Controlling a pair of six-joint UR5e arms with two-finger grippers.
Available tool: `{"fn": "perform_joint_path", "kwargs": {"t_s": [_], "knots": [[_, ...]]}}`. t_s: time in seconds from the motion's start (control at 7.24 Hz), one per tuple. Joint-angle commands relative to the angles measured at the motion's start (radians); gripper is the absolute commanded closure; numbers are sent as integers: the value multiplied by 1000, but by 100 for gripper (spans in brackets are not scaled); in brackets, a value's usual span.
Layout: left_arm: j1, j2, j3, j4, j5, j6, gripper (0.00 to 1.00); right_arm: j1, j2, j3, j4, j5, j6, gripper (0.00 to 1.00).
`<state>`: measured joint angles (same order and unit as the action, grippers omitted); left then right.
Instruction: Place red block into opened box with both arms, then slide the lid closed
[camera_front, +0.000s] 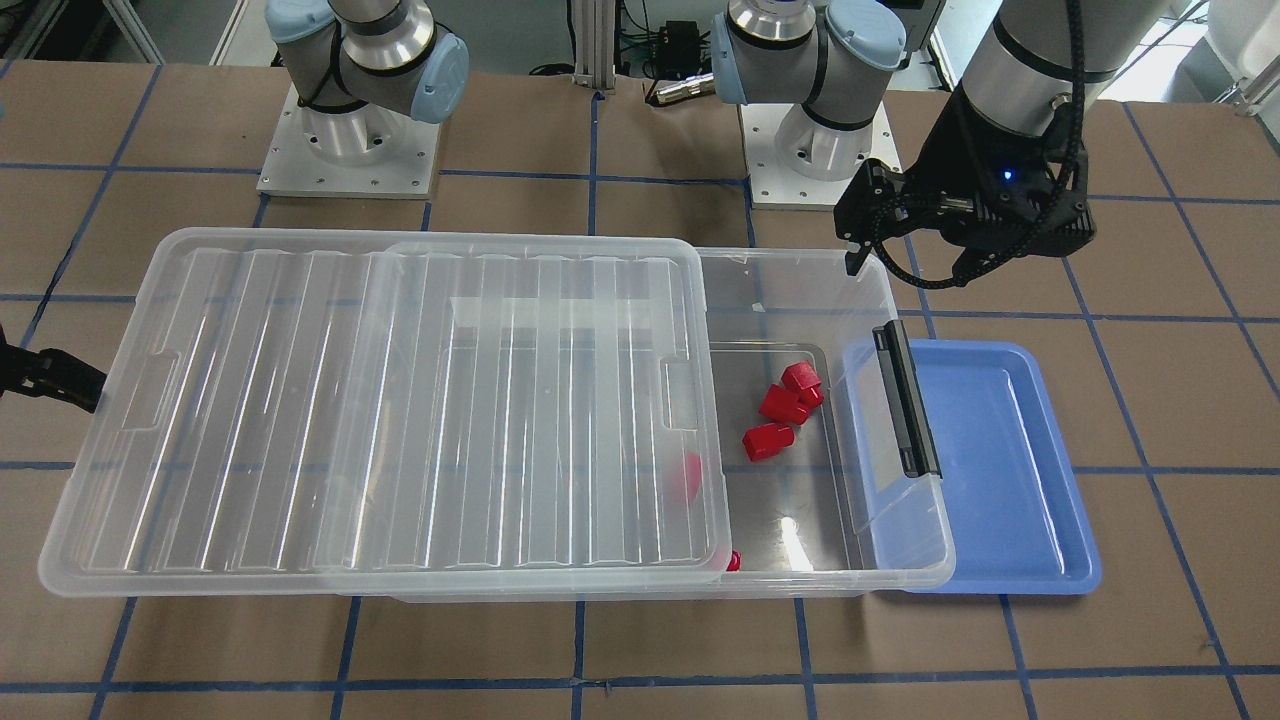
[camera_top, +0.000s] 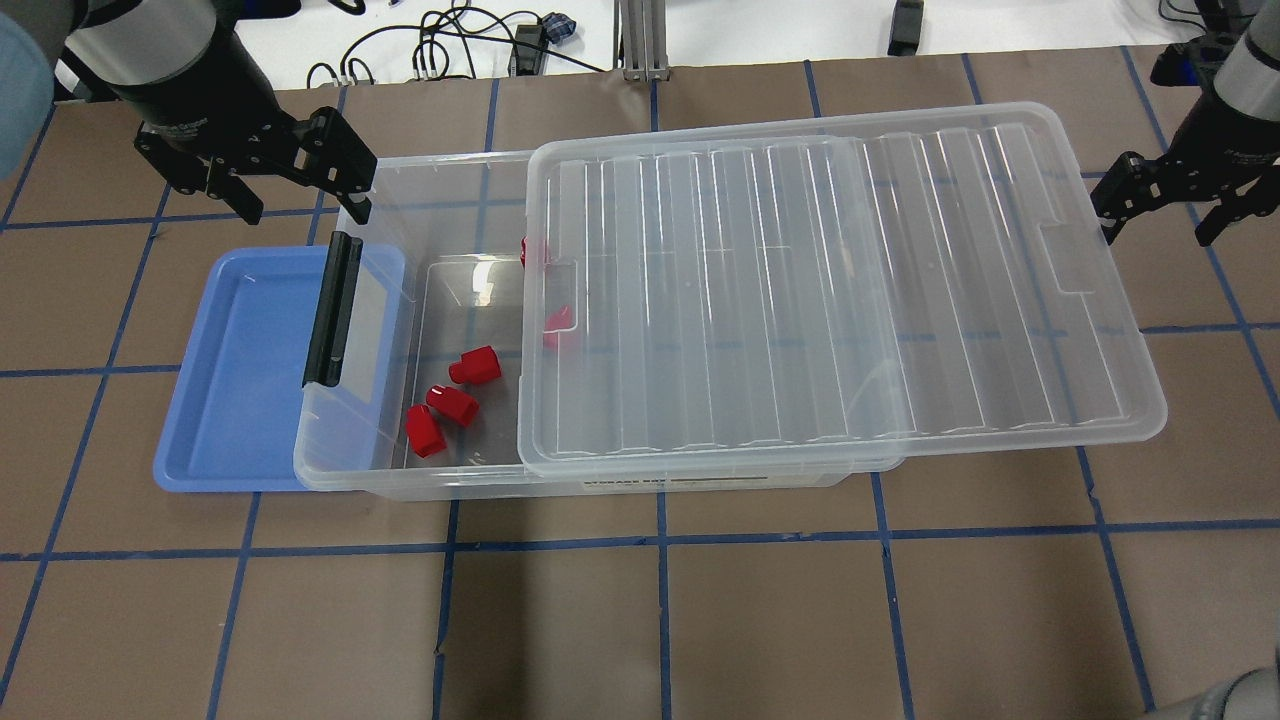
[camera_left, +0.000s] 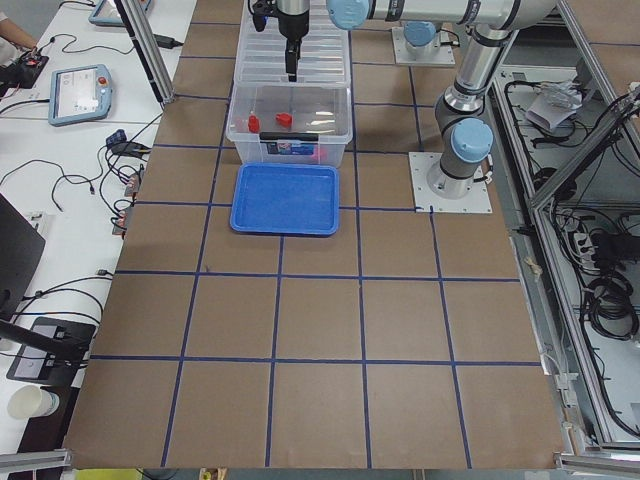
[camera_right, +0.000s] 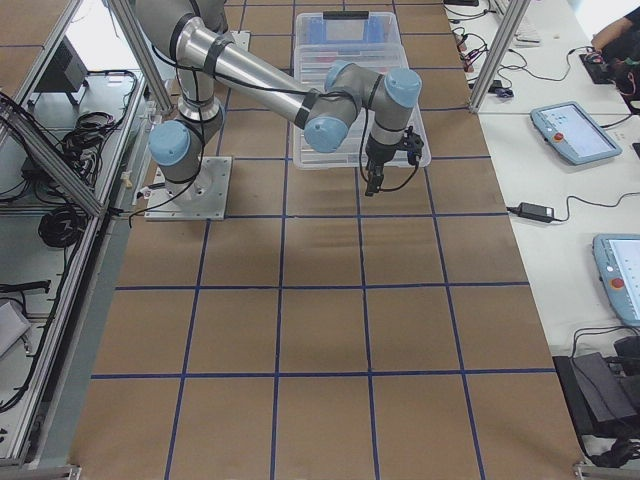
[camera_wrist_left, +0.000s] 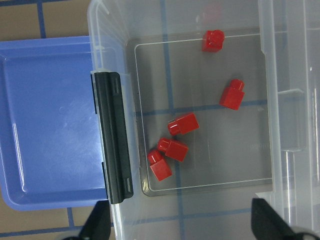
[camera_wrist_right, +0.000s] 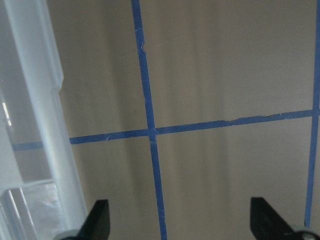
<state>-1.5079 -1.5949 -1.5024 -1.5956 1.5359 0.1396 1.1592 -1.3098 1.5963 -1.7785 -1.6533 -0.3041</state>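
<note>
Five red blocks (camera_wrist_left: 183, 124) lie on the floor of the box (camera_top: 440, 482): three clustered in its open left part near the black handle (camera_top: 333, 310), one further right beneath the edge of the lid (camera_top: 840, 290), and one by the far wall. The lid covers the rest of the box and overhangs its right end, leaving the left part uncovered. The box's handle end overlaps a blue tray (camera_top: 240, 370) with nothing in it. The left gripper (camera_top: 305, 213) hovers over the box's open left part, jaws spread wide and holding nothing. The right gripper (camera_top: 1157, 235) hangs just beyond the lid's right end, above the table (camera_top: 660, 620), fingers also wide apart and empty
</note>
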Motion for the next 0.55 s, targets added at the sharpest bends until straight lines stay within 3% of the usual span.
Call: {"fn": "perform_joint_path", "kwargs": {"t_s": [0.0,0.41], "knots": [[0,6,-8,0,-2,0,0,35,-11,7,13,4,60,0],[1,-3,-7,5,0,0,0,117,-20,8,16,7,192,0]]}}
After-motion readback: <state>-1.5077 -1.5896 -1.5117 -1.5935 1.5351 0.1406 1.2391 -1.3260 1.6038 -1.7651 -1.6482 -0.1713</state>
